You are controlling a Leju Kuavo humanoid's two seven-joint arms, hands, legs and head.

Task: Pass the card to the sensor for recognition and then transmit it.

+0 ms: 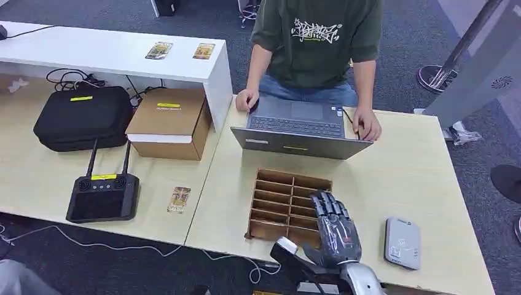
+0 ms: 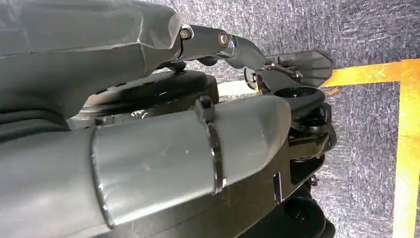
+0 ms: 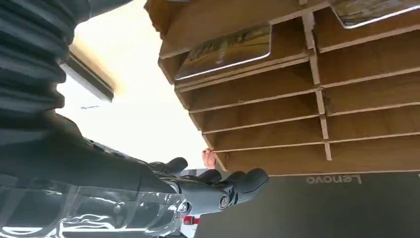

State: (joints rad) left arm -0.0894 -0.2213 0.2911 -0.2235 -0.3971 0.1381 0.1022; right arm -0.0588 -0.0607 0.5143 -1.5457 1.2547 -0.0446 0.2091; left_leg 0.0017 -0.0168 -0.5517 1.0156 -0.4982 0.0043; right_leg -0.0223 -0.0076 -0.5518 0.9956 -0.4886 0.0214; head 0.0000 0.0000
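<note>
The right hand (image 1: 335, 230), fingers spread and holding nothing, hovers over the wooden card rack (image 1: 276, 200) near the worktop's (image 1: 405, 178) front edge; the left hand's (image 2: 277, 74) state is unclear.

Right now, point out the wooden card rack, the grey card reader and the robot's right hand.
wooden card rack (image 1: 273, 192), head view, left column of slots.
grey card reader (image 1: 402, 242), head view, middle of top face.
right hand (image 1: 335, 230), head view, back of the hand.

Bare desk (image 1: 368, 184) is left between slotted rack (image 1: 279, 200) and sensor (image 1: 402, 243); passage behind is blocked by the laptop (image 1: 299, 130).
</note>
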